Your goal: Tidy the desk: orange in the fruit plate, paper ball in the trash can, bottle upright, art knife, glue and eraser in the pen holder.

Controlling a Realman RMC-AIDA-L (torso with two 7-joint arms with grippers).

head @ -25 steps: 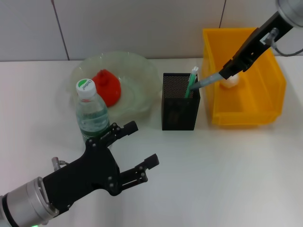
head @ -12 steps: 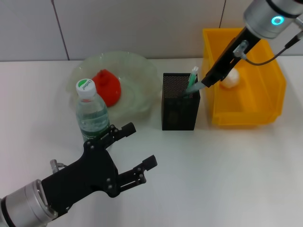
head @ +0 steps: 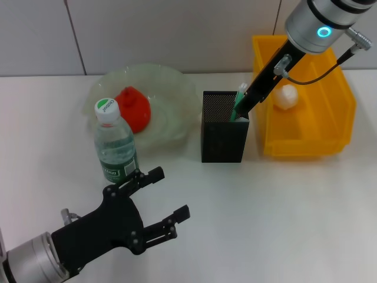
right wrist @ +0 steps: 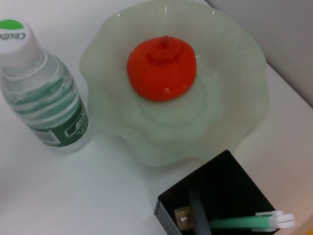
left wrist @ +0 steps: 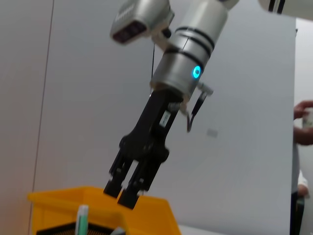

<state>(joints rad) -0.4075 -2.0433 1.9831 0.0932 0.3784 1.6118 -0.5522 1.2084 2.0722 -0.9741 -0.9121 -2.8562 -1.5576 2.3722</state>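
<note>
Right gripper narrow, tips at the pen holder rim just above the leaning green-handled tool; left gripper wide, empty, near bottle

The light is bright and even, shadows on the white table are soft, and nothing glares strongly.

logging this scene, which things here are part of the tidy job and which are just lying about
Part of the job: orange in the fruit plate; upright bottle; pen holder with a green tool; paper ball in the yellow trash can.

Just lying about: nothing visible.
</note>
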